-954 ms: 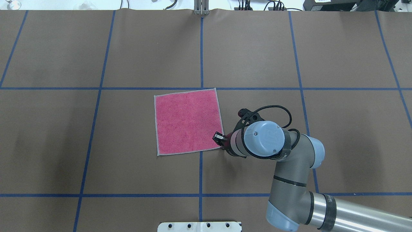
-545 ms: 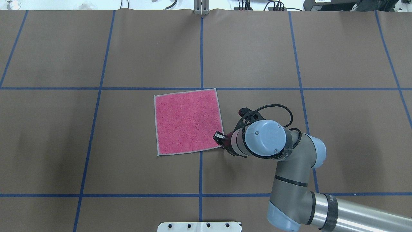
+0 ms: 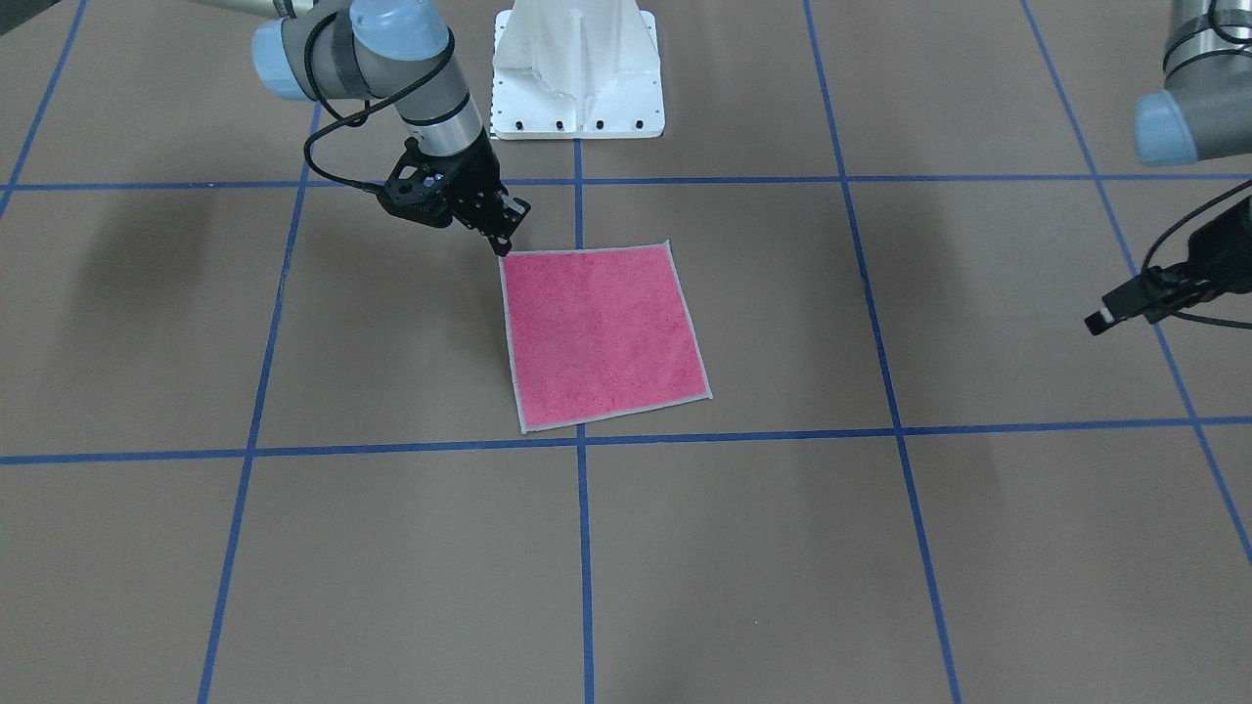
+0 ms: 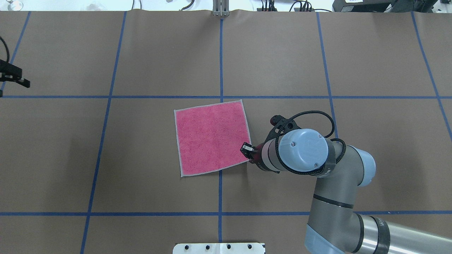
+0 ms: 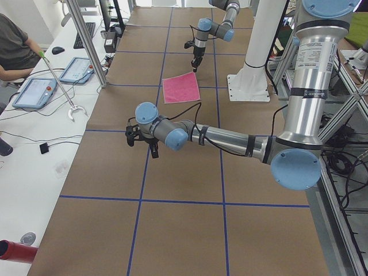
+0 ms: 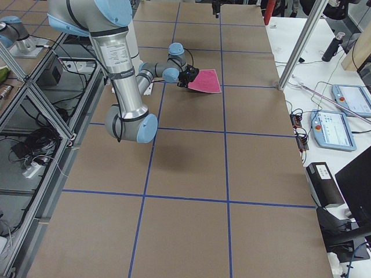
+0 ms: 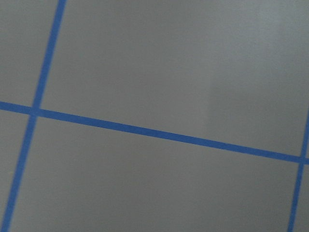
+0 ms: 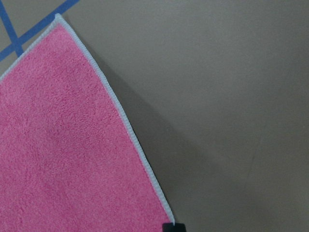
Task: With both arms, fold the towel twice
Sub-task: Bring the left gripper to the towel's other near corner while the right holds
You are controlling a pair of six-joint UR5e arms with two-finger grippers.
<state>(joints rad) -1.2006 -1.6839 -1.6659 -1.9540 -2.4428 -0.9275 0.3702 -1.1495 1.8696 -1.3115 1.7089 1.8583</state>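
Note:
The towel (image 4: 212, 137) lies on the brown table with one corner lifted, pink face up, with a pale stitched border. It also shows in the front view (image 3: 602, 332) and in the right wrist view (image 8: 63, 145). My right gripper (image 4: 248, 151) is shut on the towel's near right corner, low above the table; in the front view it (image 3: 505, 244) sits at that corner. My left gripper (image 4: 21, 79) is far off at the table's left edge, open and empty, well clear of the towel; it also shows at the front view's right edge (image 3: 1100, 321).
Blue tape lines (image 4: 220, 53) divide the brown table into large squares. The white pedestal base (image 3: 577, 68) stands at the robot's side of the table. Operators' desks with tablets (image 5: 34, 92) stand beyond the far edge.
The right gripper has risen a little and moved slightly right, dragging the towel with it and turning it a little. The left gripper has come into view at the left edge.

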